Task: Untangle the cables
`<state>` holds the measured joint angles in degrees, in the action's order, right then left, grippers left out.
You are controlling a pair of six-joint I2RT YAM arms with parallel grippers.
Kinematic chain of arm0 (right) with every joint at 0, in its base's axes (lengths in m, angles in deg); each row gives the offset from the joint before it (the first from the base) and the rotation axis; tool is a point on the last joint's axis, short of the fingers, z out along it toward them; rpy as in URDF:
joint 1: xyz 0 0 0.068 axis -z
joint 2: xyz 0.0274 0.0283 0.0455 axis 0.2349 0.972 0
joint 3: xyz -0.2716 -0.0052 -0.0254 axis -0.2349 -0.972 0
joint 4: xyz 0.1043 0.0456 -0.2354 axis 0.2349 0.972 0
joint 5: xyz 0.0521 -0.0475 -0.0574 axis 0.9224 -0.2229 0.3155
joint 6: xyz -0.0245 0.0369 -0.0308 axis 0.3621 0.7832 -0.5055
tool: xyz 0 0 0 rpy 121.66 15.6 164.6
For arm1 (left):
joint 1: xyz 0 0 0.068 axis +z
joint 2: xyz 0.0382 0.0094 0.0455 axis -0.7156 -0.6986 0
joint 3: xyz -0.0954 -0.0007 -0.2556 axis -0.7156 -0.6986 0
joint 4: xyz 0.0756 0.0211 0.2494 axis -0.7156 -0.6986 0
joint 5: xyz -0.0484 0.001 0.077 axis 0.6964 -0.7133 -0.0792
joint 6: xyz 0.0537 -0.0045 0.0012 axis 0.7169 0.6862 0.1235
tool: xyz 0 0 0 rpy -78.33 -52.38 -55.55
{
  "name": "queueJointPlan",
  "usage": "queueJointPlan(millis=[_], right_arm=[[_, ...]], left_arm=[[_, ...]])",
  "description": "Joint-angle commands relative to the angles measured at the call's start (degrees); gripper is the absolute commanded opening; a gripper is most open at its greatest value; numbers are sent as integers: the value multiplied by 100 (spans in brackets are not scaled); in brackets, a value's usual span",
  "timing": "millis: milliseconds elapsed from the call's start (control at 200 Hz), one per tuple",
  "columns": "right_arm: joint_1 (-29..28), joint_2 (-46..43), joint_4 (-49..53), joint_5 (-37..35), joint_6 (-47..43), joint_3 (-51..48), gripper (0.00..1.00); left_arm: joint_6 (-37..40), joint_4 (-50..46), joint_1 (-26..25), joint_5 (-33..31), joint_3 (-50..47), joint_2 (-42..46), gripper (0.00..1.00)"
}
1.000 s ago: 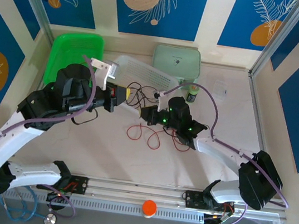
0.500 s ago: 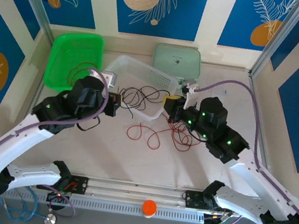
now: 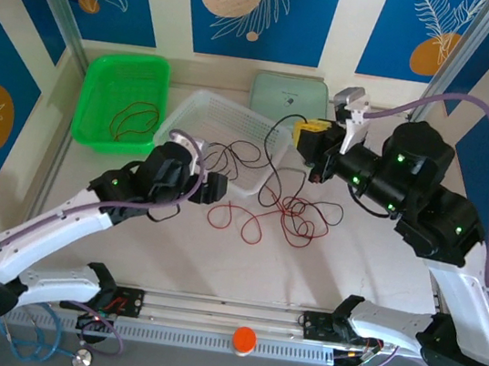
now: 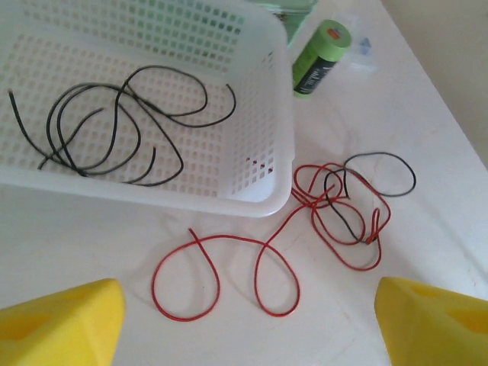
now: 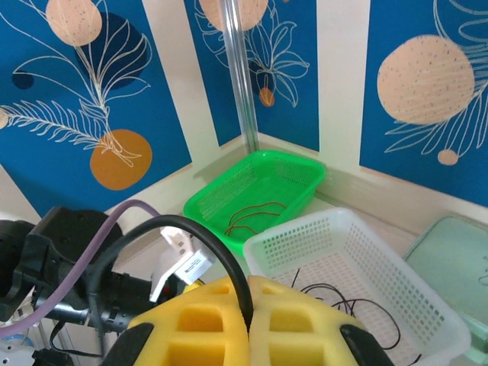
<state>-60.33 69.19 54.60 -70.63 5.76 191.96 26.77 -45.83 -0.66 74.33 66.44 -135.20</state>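
- Left hand (image 4: 245,314): yellow foam pads (image 4: 61,320) now stand wide apart, where a moment ago they were closed. The arm has dropped lower and drawn back from the far side.
- Right hand (image 3: 310,143): has risen and swung away to the far right, clamped on the thin black cable (image 5: 179,219), which now arcs up off the pale desk (image 3: 214,261).
- White perforated plastic basket (image 3: 191,106): still lies flat.

Robotics lab cell — aluminium frame (image 3: 55,0), printed wall panels (image 3: 256,10), bolted arms (image 3: 64,220)
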Motion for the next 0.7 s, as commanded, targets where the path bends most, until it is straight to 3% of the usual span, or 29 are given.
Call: queueJointPlan(millis=[0,175,440,695], right_arm=[[-31,136,583,-164,-260,290,0],[-24,185,466,-7,-220,391,0],[16,285,491,707,299,623,0],[95,277,277,1415,789,639,0]], left_arm=[[713,1015,22,334,-587,638,100],[1649,2488,16,1435,-1890,1523,100],[2703,5843,16,1741,-3444,2080,100],[2961,6489,26,2359,-2995,1261,100]])
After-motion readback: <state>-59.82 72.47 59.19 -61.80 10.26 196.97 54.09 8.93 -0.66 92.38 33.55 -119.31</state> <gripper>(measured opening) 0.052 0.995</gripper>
